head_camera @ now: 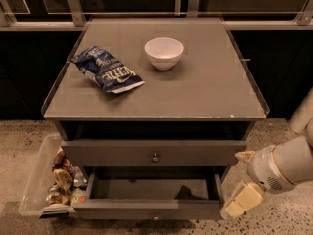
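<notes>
End effector (234, 182): low at the right, just beside the bottom drawer's front right corner; fingers spread, holding nothing.
Bottom drawer (151, 187): pulled out, nearest the end effector.
Upper drawer (154, 153): closed.
Desk (210, 92): chip bag (107, 70) at left, white bowl (164, 52) further back; the two are apart.
Clear bin (36, 180): on the floor at the left, with snack packets inside.

Chip bag (107, 70), white bowl (164, 52), snack bin (38, 173).
</notes>
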